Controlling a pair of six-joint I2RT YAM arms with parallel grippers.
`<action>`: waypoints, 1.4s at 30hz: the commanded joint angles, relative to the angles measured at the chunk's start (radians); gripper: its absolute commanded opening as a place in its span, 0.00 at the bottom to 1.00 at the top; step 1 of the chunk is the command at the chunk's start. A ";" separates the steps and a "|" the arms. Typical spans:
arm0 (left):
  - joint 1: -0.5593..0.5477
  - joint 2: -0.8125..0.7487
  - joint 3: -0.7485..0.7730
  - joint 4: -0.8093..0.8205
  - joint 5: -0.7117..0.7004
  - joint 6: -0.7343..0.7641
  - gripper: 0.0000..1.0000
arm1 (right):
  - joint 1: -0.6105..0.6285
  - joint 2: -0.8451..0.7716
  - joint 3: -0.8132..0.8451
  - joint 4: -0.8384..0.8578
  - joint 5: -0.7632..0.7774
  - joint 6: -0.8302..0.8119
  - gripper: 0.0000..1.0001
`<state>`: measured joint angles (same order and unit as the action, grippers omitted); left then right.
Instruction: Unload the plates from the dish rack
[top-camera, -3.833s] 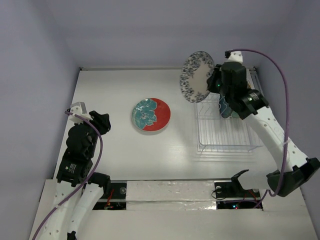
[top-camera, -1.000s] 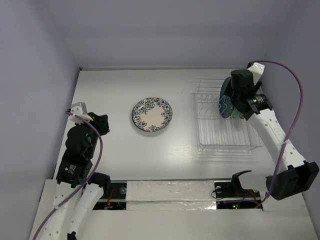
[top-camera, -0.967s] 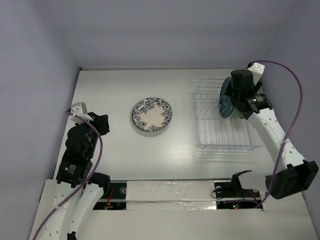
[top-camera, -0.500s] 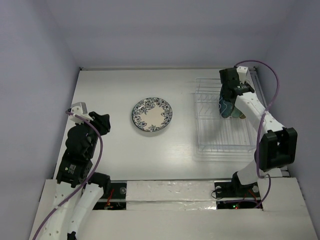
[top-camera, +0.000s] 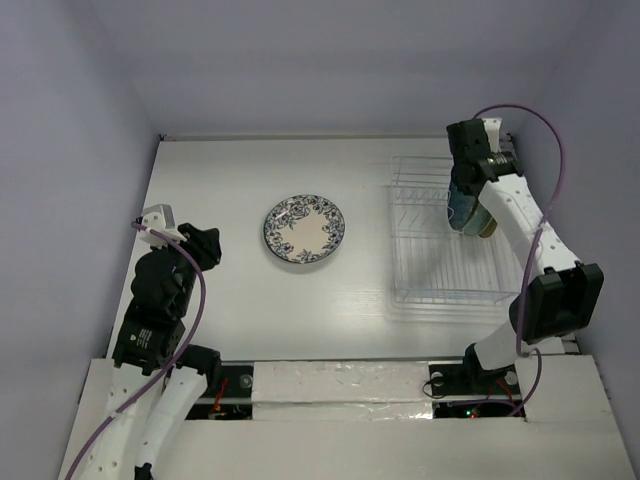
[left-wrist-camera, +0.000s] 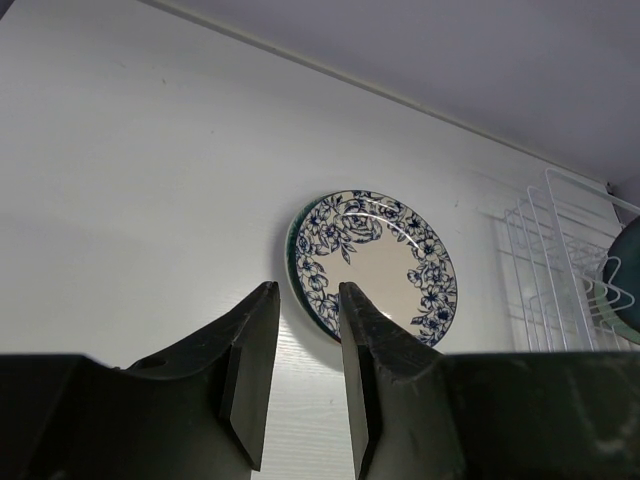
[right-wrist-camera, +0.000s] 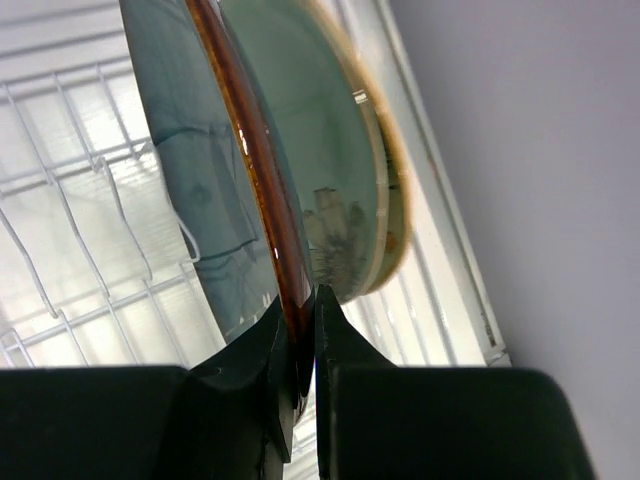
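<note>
The dish rack (top-camera: 430, 270) of thin white wire stands at the right. Plates stand on edge in its back rows. My right gripper (right-wrist-camera: 298, 305) reaches down from above and is shut on the brown rim of the glossy dark teal plate (right-wrist-camera: 190, 170). Behind that plate stand a pale green plate (right-wrist-camera: 335, 150) and a tan-rimmed one (right-wrist-camera: 392, 190). From above, the right gripper (top-camera: 463, 188) covers most of these plates (top-camera: 475, 222). The dark patterned plate (top-camera: 305, 229) lies flat mid-table on a teal-edged plate (left-wrist-camera: 293, 262). My left gripper (left-wrist-camera: 305, 292) hovers near it, open a little and empty.
The rack's wires (right-wrist-camera: 80, 250) run close under the held plate. The rack (left-wrist-camera: 545, 270) sits near the right wall and back edge of the white table (top-camera: 230, 170). The left arm (top-camera: 165, 290) rests folded at the table's left side.
The right gripper has closed on the dark teal plate's rim, and the right arm's elbow swung in towards the table. The patterned plate, held over the rack earlier, now lies on the teal-and-red plate.
</note>
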<state>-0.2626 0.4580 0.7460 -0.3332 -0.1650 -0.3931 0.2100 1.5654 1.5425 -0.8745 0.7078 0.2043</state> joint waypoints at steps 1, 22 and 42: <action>-0.006 0.007 -0.007 0.046 0.007 0.013 0.27 | 0.015 -0.135 0.145 0.052 0.074 0.003 0.00; -0.006 0.013 -0.008 0.046 0.012 0.011 0.28 | 0.255 -0.314 -0.337 0.949 -0.774 0.572 0.00; -0.006 0.004 -0.010 0.046 0.015 0.013 0.28 | 0.399 0.157 -0.424 1.253 -0.826 0.851 0.00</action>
<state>-0.2626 0.4671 0.7460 -0.3328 -0.1581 -0.3935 0.5755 1.7359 1.0885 0.1326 -0.0811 0.9913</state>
